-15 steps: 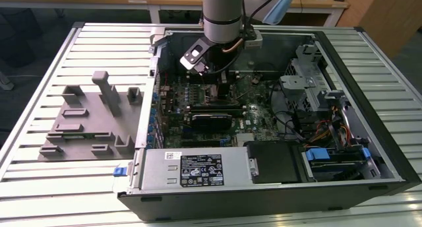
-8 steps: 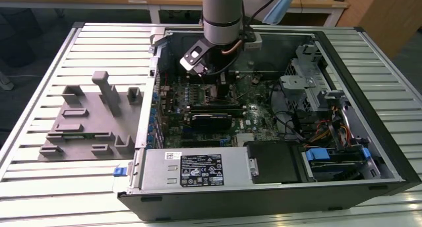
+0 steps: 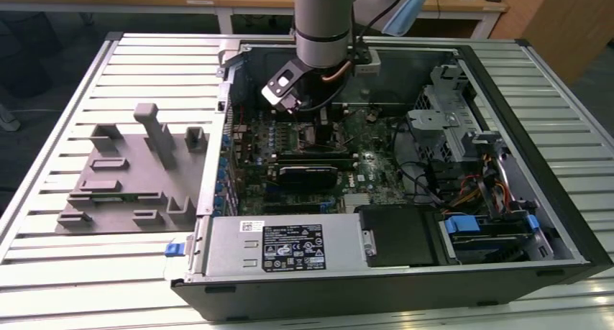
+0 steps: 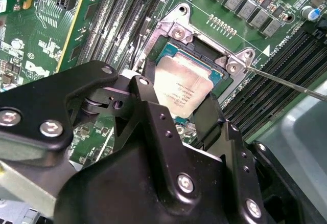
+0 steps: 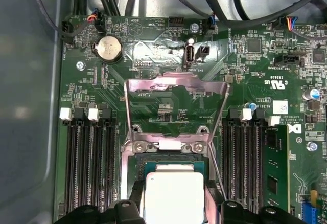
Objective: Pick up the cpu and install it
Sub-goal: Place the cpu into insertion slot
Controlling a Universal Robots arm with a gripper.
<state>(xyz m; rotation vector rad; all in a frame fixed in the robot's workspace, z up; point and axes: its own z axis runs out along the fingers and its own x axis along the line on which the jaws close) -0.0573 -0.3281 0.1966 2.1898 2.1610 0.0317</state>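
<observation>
The cpu [image 4: 181,88] is a flat square chip with a silver-grey top, sitting level at the open black socket [image 4: 164,47] on the green motherboard. My gripper [image 4: 179,104] is shut on it, one black finger [image 4: 145,88] against each of two opposite edges. In the first wrist view the cpu [image 5: 173,196] lies between the fingertips [image 5: 134,199], below the raised metal load plate [image 5: 176,86]. In the exterior view the gripper [image 3: 305,111] reaches down into the open computer case over the socket [image 3: 317,132]. Whether the chip is fully seated I cannot tell.
A thin socket lever [image 4: 286,83] sticks out beside the socket. Memory slots [image 5: 87,162] flank it, one holding a module [image 5: 276,168]. The case holds a power supply [image 3: 287,247], drive cage [image 3: 451,121] and cables [image 3: 461,190]. Grey holder blocks [image 3: 125,172] stand on the slatted table.
</observation>
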